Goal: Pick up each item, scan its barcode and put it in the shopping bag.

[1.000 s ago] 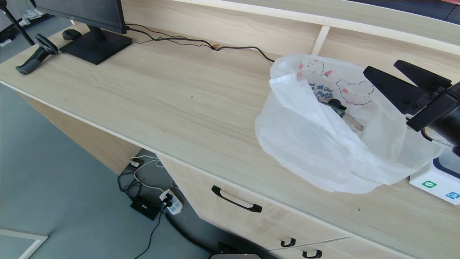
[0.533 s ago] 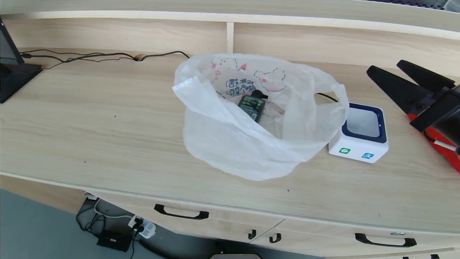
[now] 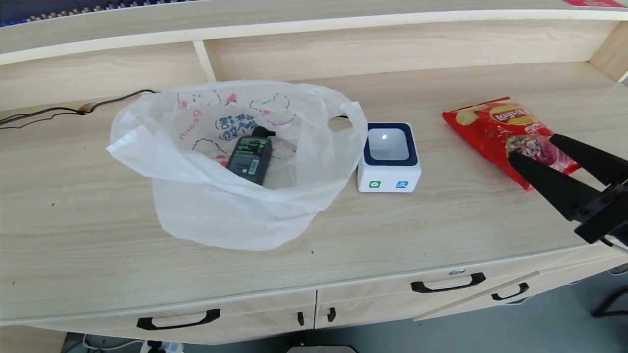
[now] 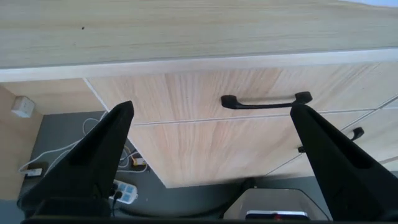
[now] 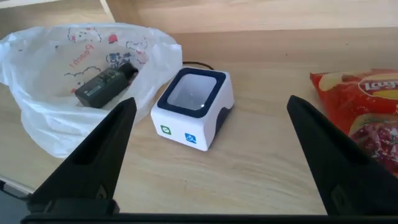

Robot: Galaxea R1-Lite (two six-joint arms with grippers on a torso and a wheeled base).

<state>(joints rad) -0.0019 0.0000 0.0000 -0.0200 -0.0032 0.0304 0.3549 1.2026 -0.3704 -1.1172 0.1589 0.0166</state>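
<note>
Right gripper (image 3: pixel 532 147) spread wide, empty, near the chip bag (image 3: pixel 495 127) (left gripper (image 4: pixel 211 107) likewise, facing the drawers (image 4: pixel 205 146)); bare counter (image 3: pixel 466 206) separates it from the scanner (image 3: pixel 390 157).

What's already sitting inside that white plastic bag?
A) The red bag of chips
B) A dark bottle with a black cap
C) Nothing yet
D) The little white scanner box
B: a dark bottle lies inside the shopping bag, while the red chip bag and the scanner sit outside it on the counter.
</note>
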